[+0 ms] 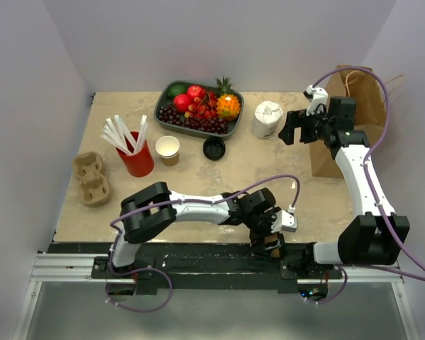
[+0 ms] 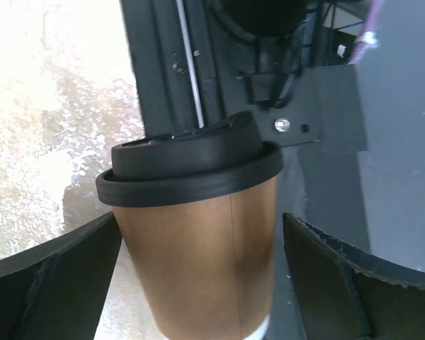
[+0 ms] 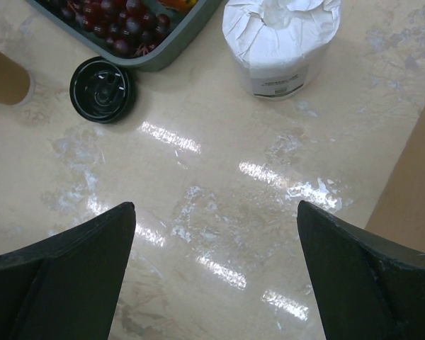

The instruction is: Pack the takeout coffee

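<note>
- My left gripper (image 2: 202, 227) is spread, with the coffee (image 2: 198, 262) between its fingers (image 2: 64, 276).
- On one side a thin gap shows between finger and cup wall. On the other side I cannot tell whether they touch.
- The coffee's black lid (image 2: 188, 166) is on and shows whole. The bottom of the cup is cut off by the frame edge, so I cannot tell whether it stands on anything.
- Behind the coffee is the black rail (image 2: 163, 64) of the arm bases, with the desk (image 2: 49, 127) beside it washed out by glare.
- From above, the coffee sits at the near edge by the bases. My own wrist covers nearly all of it, and only a brown scrap shows.
- My right gripper (image 3: 214, 212) is spread wide and holds nothing. It hangs over bare desk near the bag (image 1: 354, 120).
- In the right wrist view the bag is only a brown edge cut off at the side, and I cannot see its mouth.
- A loose lid (image 3: 101, 90) lies flat just beside the fruit tray (image 3: 171, 44), which is cut off at the top.
- An open cup (image 1: 168, 149) stands near that lid. In the wrist view it is clipped at the edge.
- A white roll (image 3: 280, 46) stands past the tray. Its label is too small to read.
</note>
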You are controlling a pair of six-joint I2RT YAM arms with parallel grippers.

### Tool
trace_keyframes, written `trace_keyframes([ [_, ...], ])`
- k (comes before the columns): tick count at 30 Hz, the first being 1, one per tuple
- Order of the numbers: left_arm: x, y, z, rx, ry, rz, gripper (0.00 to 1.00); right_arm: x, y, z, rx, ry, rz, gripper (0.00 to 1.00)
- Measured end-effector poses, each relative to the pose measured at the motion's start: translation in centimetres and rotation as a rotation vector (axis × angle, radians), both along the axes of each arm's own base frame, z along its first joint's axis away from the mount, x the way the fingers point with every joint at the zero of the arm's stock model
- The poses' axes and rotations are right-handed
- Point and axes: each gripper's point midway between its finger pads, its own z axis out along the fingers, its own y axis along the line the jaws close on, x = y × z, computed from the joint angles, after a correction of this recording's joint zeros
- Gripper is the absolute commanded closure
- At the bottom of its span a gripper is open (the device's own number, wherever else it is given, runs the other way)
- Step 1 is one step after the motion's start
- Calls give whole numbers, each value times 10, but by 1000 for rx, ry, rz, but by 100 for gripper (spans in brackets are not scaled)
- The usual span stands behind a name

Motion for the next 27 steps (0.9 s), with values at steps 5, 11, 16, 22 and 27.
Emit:
trace_keyframes([
  [5, 6, 1, -10, 40, 7, 33, 15, -3, 1, 6, 0, -16, 3, 1],
  [11, 41, 19, -1, -36, 8, 130, 22, -4, 5, 5, 12, -10, 29, 1],
  [16, 117, 39, 25, -209, -74, 293, 23, -1, 23, -15, 83, 50, 130, 1],
  [22, 216, 43, 77, -520, -316, 479, 20, 14, 48, -39, 207, 151, 285, 1],
  [27, 259, 33, 78, -700, -468, 545, 17, 21, 64, -46, 291, 207, 412, 1],
])
